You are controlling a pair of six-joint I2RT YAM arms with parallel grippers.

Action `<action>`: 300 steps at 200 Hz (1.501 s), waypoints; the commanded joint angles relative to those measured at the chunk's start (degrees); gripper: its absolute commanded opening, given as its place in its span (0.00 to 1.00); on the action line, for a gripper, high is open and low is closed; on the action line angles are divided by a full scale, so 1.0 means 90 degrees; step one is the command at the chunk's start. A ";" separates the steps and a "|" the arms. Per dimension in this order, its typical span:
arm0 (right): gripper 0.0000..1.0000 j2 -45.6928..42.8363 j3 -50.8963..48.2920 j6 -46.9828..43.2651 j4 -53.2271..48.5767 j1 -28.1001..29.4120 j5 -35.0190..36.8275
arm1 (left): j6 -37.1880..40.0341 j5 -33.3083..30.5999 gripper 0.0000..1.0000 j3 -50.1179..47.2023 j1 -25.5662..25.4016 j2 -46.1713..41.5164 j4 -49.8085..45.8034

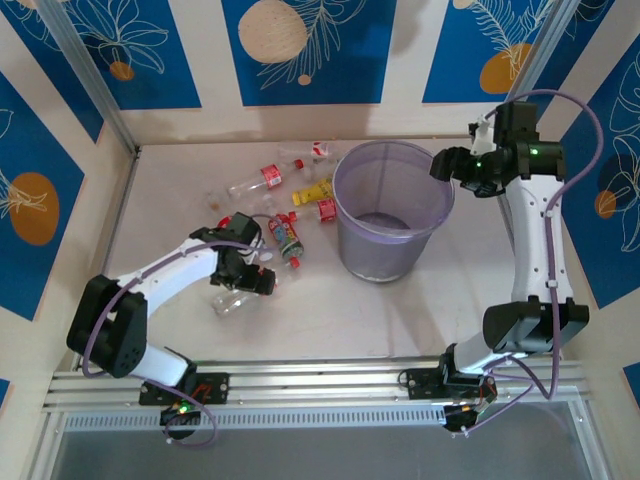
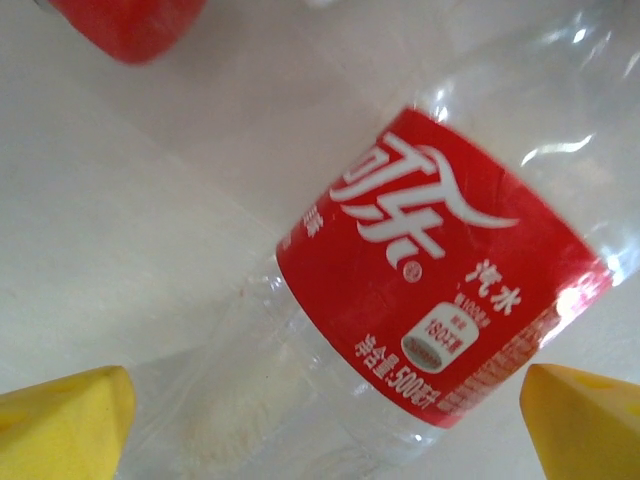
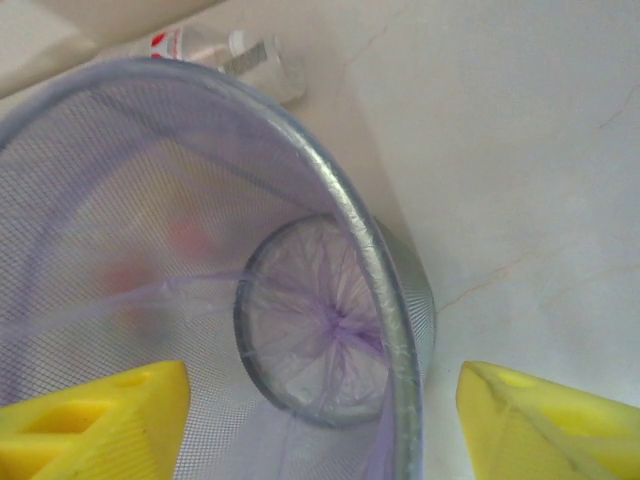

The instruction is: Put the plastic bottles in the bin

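Note:
The bin (image 1: pixel 393 210) is a lavender mesh bucket with a bag liner, standing at centre right. My right gripper (image 1: pixel 447 166) hovers over its right rim, and the right wrist view looks down past the rim (image 3: pixel 345 200) with the gripper (image 3: pixel 320 425) open and nothing between its yellow fingertips (image 3: pixel 95 420). Several plastic bottles lie left of the bin, among them a yellow one (image 1: pixel 312 193) and a green-labelled one (image 1: pixel 288 237). My left gripper (image 1: pixel 248 282) is low over a clear red-labelled bottle (image 1: pixel 232 300). That bottle (image 2: pixel 430 300) lies between the open gripper's (image 2: pixel 325 430) fingertips (image 2: pixel 65 425).
More bottles lie near the back wall (image 1: pixel 258 182) (image 1: pixel 310 152), and one shows beyond the bin's rim (image 3: pixel 230 55). Another red label (image 2: pixel 125 25) is close to the left gripper. Patterned walls enclose the table on three sides. Bare tabletop (image 1: pixel 400 320) lies in front of the bin.

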 commanded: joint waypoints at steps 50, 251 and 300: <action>0.72 -0.0651 0.0363 0.0322 0.0332 0.0323 -0.0524 | -0.0040 -0.0052 0.78 -0.0004 -0.0393 0.0335 -0.0294; 0.73 0.0097 0.0889 0.1010 0.1881 0.3850 -0.1250 | -0.0324 0.0198 0.52 0.2584 -0.0603 -0.1305 0.1293; 0.76 0.1093 0.1353 0.1061 0.2381 0.4393 -0.1308 | -0.0608 0.0714 0.53 0.2566 -0.0607 -0.1438 0.2047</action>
